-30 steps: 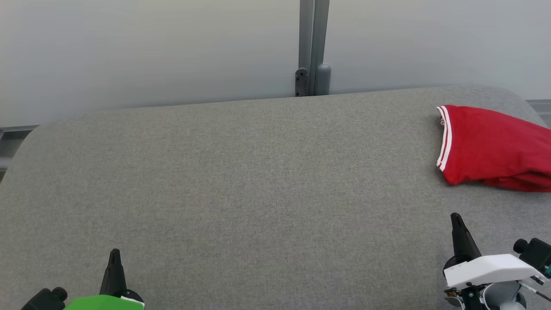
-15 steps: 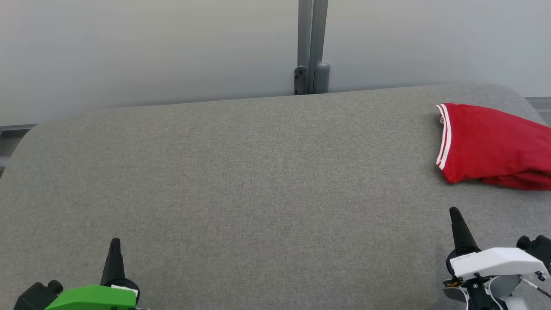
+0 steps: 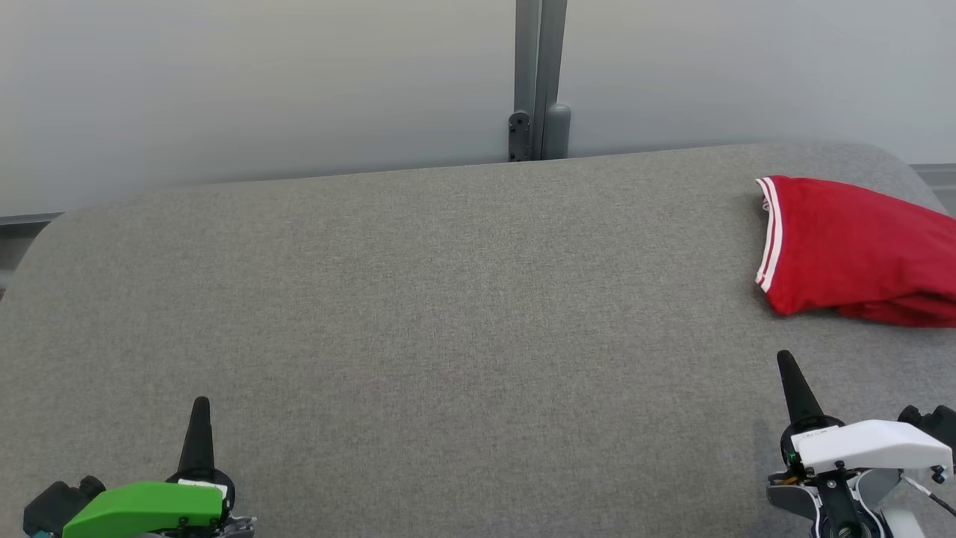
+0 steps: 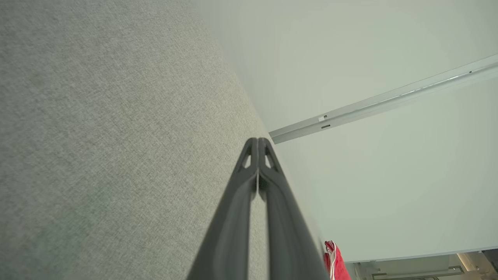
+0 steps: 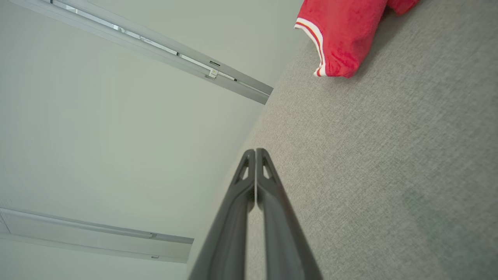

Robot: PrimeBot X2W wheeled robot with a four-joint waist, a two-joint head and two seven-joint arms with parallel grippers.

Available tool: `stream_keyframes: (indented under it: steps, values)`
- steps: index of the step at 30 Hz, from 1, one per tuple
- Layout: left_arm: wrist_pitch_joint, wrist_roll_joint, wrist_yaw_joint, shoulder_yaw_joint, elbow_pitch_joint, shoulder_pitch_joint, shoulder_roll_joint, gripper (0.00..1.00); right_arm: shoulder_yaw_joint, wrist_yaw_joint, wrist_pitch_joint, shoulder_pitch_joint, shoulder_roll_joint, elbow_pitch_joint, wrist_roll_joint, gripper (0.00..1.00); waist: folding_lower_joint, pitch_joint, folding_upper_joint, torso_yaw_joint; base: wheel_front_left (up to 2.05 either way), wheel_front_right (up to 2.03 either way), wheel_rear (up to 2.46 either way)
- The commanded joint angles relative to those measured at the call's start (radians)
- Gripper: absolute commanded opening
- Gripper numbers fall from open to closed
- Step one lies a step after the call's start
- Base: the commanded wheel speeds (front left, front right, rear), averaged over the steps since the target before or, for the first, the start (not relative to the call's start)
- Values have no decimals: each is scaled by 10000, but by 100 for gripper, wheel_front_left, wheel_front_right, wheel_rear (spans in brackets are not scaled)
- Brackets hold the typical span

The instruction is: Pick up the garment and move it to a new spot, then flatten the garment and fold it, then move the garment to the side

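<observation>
A folded red garment (image 3: pixel 859 250) with white-striped trim lies at the far right of the grey fabric table (image 3: pixel 448 299), running past the head view's right edge. The right wrist view catches its trimmed corner as the red garment (image 5: pixel 342 31) at the top; the left wrist view shows a sliver of the red garment (image 4: pixel 334 262) low down. My left gripper (image 3: pixel 200 407) sits at the lower left, shut, holding nothing. Well below the garment, my right gripper (image 3: pixel 786 360) is shut and empty. Fingertips meet in both wrist views: left gripper (image 4: pixel 257 140), right gripper (image 5: pixel 255 151).
A pale wall rises behind the table, with a grey vertical post (image 3: pixel 539 78) at the back middle. The table's rounded corners show at far left and far right.
Both grippers have risen a little in the head view, the left more than the right. The garment lies where it was.
</observation>
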Motion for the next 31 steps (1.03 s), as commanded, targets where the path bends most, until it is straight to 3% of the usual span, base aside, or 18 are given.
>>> stream_keyframes:
  steps: [1, 31]
  values:
    - [76, -257, -78, 52, -106, -258, 81, 0, -30, 6, 74, -204, -71, -82, 287, 0, 0, 6, 0, -3, 0, 0, 0]
    - [740, -2711, -192, 141, -122, -754, 99, 0, -87, 5, 751, -521, -83, -33, 3029, 0, 0, 127, 0, -66, 0, 0, 0]
